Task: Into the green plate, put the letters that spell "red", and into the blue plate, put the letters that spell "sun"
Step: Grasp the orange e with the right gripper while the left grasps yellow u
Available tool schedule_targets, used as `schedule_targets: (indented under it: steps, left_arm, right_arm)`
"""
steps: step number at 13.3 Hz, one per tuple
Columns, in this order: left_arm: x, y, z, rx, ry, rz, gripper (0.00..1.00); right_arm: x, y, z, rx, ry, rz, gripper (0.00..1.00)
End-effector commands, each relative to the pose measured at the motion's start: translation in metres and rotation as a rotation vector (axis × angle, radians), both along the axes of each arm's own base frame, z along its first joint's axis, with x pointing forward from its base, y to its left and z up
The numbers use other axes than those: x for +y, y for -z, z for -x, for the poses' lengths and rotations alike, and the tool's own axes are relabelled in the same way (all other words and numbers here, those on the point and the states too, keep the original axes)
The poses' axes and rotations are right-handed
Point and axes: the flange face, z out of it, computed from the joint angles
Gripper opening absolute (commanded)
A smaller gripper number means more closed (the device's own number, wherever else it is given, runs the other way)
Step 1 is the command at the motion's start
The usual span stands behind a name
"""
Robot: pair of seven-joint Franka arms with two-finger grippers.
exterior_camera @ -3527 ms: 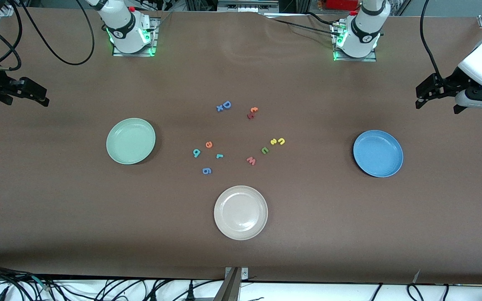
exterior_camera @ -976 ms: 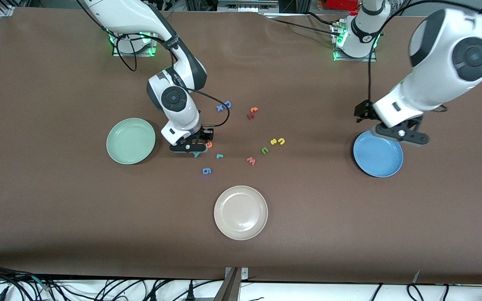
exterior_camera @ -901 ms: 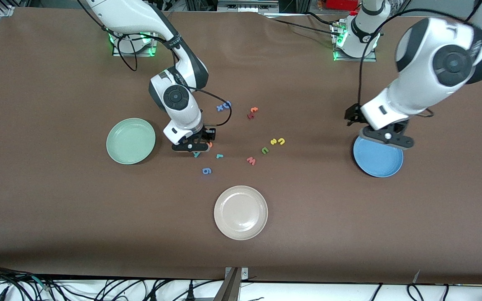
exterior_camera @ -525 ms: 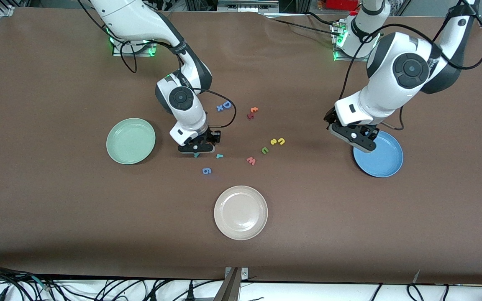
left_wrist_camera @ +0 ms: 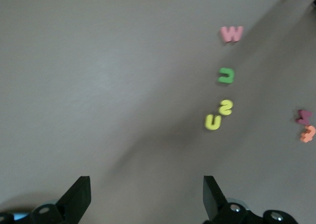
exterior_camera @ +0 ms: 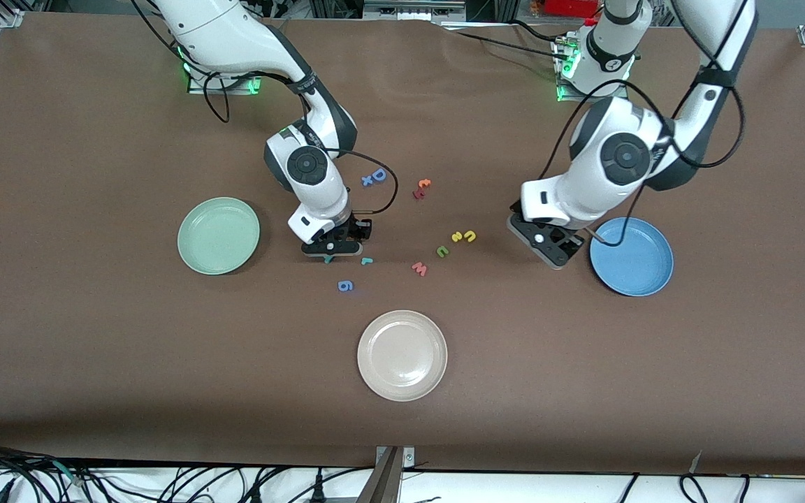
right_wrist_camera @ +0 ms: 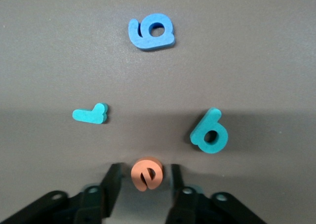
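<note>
Right gripper (right_wrist_camera: 144,182) jaws straddle the small orange foam letter "e" (right_wrist_camera: 146,173) on the table, not yet pinching; step: first pick for "red". Next: close, carry to pale green round plate (exterior_camera: 218,235), toward the right arm's end from "e". Left gripper (left_wrist_camera: 145,197) jaws spread, beside blue round plate (exterior_camera: 632,256).

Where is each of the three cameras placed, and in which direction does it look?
Front view: high across the table, facing both arms' bases; shows both arms, the round mint-green plate and the round blue plate.
Left wrist view: on the left arm, looking down past the open left tool at the small yellow "s" letter.
Right wrist view: on the right arm, looking down; the right tool straddles the small orange "e" letter.
Shared: the front and left wrist views both show the pink "w" letter.
</note>
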Motion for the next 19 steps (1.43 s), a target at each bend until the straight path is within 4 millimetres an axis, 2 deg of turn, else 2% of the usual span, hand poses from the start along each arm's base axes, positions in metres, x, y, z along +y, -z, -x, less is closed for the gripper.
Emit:
schedule_targets:
  steps: [1, 2, 4, 5, 7, 9, 10, 14, 15, 17, 19]
  left_arm:
    - [-0.021, 0.025, 0.003, -0.003, 0.056, 0.012, 1.00]
    - [-0.026, 0.040, 0.006, -0.005, 0.081, 0.002, 1.00]
    - [-0.036, 0.054, 0.015, -0.033, 0.119, -0.016, 0.99]
    - [-0.039, 0.059, 0.017, -0.031, 0.124, -0.014, 0.98]
    - [-0.039, 0.072, 0.019, -0.011, 0.123, -0.017, 0.86]
    - [-0.047, 0.081, 0.024, 0.001, 0.106, -0.017, 0.83]
    - [-0.057, 0.088, 0.027, -0.005, 0.102, -0.007, 0.76]
    - [-0.075, 0.119, 0.039, 0.001, 0.046, -0.013, 0.77]
    - [-0.078, 0.126, 0.041, 0.000, 0.051, -0.015, 0.81]
    - [-0.076, 0.132, 0.041, -0.007, 0.066, -0.034, 0.80]
    - [-0.079, 0.139, 0.044, -0.007, 0.087, -0.047, 0.79]
  right_arm:
    - [0.003, 0.002, 0.001, -0.013, 0.005, -0.002, 0.39]
    - [0.003, 0.002, 0.000, -0.014, 0.003, -0.002, 0.30]
    - [0.002, 0.000, -0.001, -0.016, 0.000, -0.002, 0.16]
    - [0.002, -0.002, -0.002, -0.019, -0.002, -0.002, 0.15]
    - [-0.004, -0.014, -0.006, -0.010, -0.021, 0.018, 0.13]
    - [-0.020, -0.043, -0.018, 0.016, -0.072, 0.066, 0.13]
    - [-0.035, -0.056, -0.026, 0.024, -0.111, 0.088, 0.13]
    - [-0.111, -0.094, -0.052, 0.100, -0.241, 0.177, 0.14]
    - [-0.131, -0.098, -0.056, 0.120, -0.252, 0.193, 0.14]
    - [-0.175, -0.101, -0.063, 0.170, -0.303, 0.220, 0.14]
    - [-0.220, -0.094, -0.053, 0.202, -0.318, 0.222, 0.14]
